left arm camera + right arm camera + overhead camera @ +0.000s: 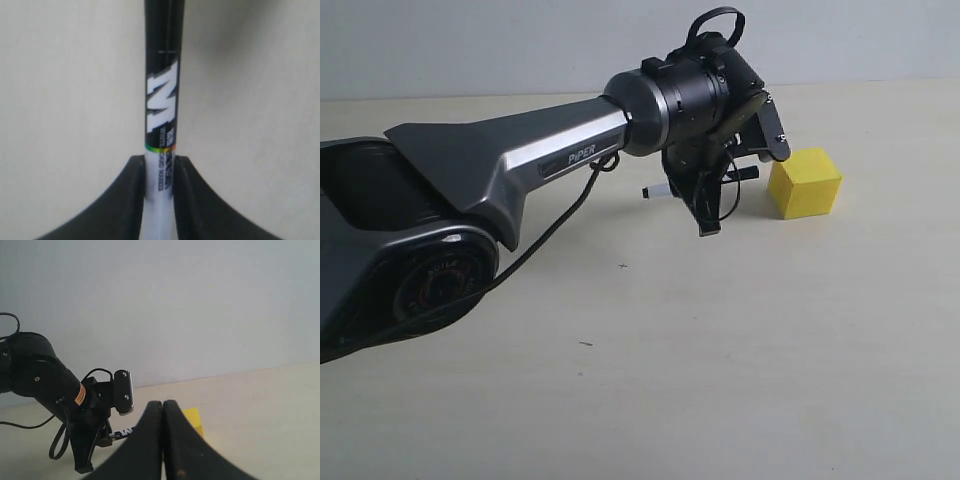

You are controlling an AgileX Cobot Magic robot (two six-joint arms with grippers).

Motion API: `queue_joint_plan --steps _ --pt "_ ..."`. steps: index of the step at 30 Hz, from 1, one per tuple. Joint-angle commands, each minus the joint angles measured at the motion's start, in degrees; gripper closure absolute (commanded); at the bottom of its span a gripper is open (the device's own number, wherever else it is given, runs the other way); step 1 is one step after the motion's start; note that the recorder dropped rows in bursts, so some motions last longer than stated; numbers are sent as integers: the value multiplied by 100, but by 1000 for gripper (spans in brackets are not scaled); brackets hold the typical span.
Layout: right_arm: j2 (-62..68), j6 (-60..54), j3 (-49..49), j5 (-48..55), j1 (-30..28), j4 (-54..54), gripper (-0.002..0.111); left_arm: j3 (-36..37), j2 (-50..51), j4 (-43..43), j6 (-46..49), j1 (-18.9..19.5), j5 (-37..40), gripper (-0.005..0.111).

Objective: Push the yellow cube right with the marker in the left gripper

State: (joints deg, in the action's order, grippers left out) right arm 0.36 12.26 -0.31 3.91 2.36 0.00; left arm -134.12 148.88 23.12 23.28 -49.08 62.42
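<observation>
My left gripper [704, 202] hangs from the dark "PiPER" arm and is shut on the marker [745, 173], which lies level across the jaws. The marker's white end sticks out to the left and its black capped end points right at the yellow cube [805, 183], stopping a small gap short of the cube's left face. Up close, the black fingers of the left gripper [161, 162] pinch the white barrel of the marker [161, 100]; the cube is out of that view. My right gripper [163, 406] is shut on nothing, partly covering the cube [194, 421].
The cube rests on a plain beige table [720, 360] with a pale wall behind. A black cable [560, 215] droops from the left arm to its base [410, 270]. The left gripper [87, 440] and marker [123, 432] also show in the right wrist view.
</observation>
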Motion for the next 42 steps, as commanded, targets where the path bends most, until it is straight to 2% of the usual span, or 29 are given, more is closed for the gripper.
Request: queue_joint_plan --steps 1,11,24,31,35,38,42 --pt "-36 -19 31 -10 -37 -37 108 -47 -37 143 -233 -12 -83 107" --pt "-36 -19 31 -10 -37 -37 108 -47 -37 133 -275 -245 -689 107" --pt "-36 -19 31 -10 -37 -37 108 -47 -37 154 -379 -75 -300 107" --pt "-36 -19 31 -10 -37 -37 108 -47 -72 101 -441 -75 543 107" --pt "-36 -19 31 -10 -37 -37 108 -47 -182 59 -917 -75 754 107" --pt "-36 -19 31 -10 -37 -37 108 -47 -518 -539 -1141 -75 754 107" --pt "-36 -19 31 -10 -37 -37 108 85 -965 -593 -1600 -75 754 107"
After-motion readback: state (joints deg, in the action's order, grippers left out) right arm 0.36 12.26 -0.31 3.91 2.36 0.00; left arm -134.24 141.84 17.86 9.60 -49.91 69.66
